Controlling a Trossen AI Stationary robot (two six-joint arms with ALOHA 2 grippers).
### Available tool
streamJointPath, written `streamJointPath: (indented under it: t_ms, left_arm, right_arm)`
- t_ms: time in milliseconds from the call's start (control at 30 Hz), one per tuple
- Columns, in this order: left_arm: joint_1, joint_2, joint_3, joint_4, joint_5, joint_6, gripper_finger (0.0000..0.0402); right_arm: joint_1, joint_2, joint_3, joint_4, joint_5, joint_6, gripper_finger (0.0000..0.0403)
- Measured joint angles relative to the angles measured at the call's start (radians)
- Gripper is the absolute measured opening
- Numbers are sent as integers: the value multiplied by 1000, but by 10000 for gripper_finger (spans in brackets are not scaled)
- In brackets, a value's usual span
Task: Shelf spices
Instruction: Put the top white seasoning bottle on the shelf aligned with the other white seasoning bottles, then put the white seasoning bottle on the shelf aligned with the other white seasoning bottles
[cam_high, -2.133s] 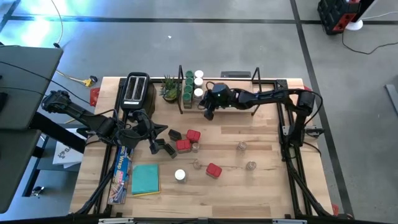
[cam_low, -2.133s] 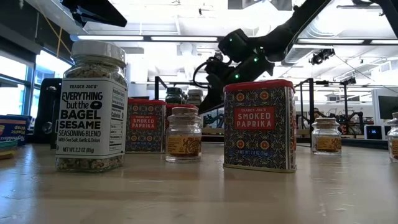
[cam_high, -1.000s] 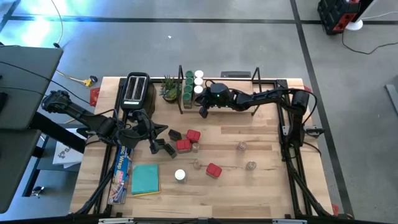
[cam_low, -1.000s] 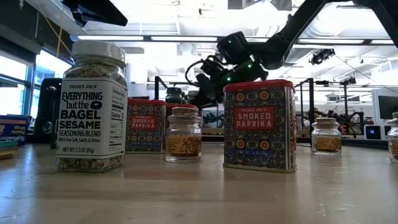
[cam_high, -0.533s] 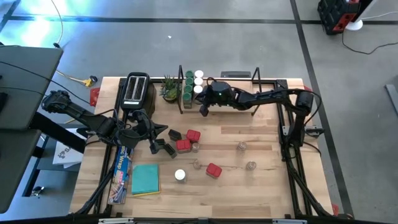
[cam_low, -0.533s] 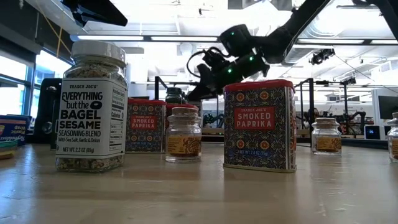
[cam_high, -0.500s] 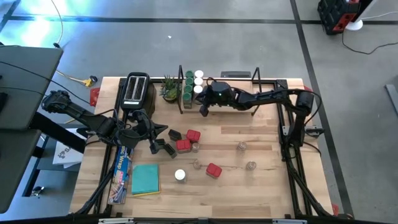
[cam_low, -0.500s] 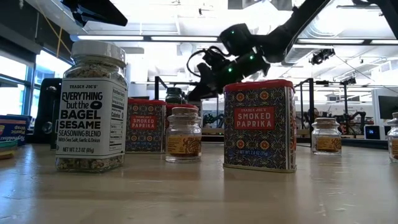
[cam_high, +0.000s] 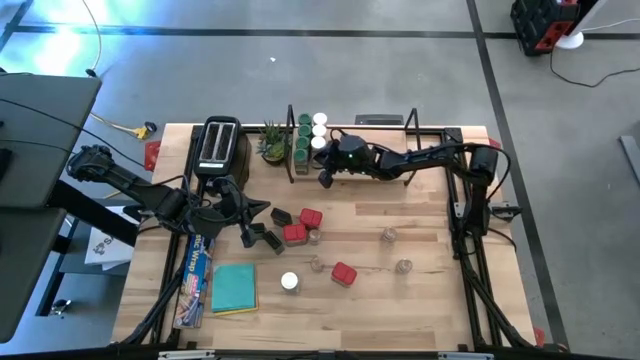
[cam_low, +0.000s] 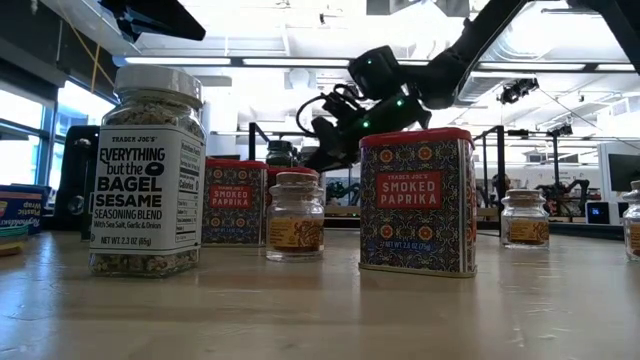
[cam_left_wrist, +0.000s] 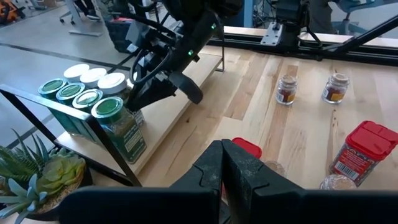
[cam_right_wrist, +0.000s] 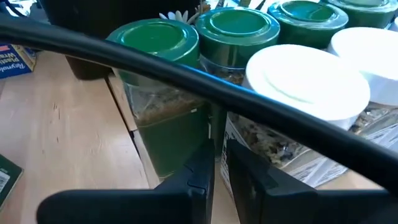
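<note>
The shelf (cam_high: 372, 135) stands at the table's far edge. Its left end carries green-lidded and white-lidded jars (cam_high: 310, 135). My right gripper (cam_high: 325, 176) is shut and points at the near row of those jars (cam_right_wrist: 186, 118). It also shows in the left wrist view (cam_left_wrist: 149, 96). My left gripper (cam_high: 248, 222) is shut and empty, waiting beside two dark tins (cam_high: 268, 238). Red tins (cam_high: 311, 216), tiny clear jars (cam_high: 388, 235) and a white-lidded jar (cam_high: 290, 282) stand loose on the table. My right gripper comes level from the table's right. Its shut fingertips (cam_right_wrist: 208, 162) stand right at the gap between a green-lidded jar (cam_right_wrist: 161, 106) and a white-lidded jar (cam_right_wrist: 298, 99). Whether they touch either jar, I cannot tell.
A black toaster (cam_high: 218, 145) and a small potted plant (cam_high: 272, 142) stand left of the shelf. A teal pad (cam_high: 235, 288) and a blue box (cam_high: 195, 270) lie near the left front. The low view shows a bagel-seasoning jar (cam_low: 147, 170) and a paprika tin (cam_low: 417, 200).
My right gripper has moved a little toward the table's left along the shelf's front, closing on the jars. It has stayed shut. The nearest white-lidded jar on the shelf has moved back toward the others; the loose spices stand where they were.
</note>
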Motion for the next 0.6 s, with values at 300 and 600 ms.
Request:
streamJointPath:
  t_ms: [300, 600]
  left_arm:
    - [0, 0, 0, -1, 0, 0, 3]
    - [0, 0, 0, -3, 27, -1, 3]
  right_arm:
    - [47, -89, 0, -103, 11, -39, 38]
    - [334, -434, 0, -623, 242, -105, 38]
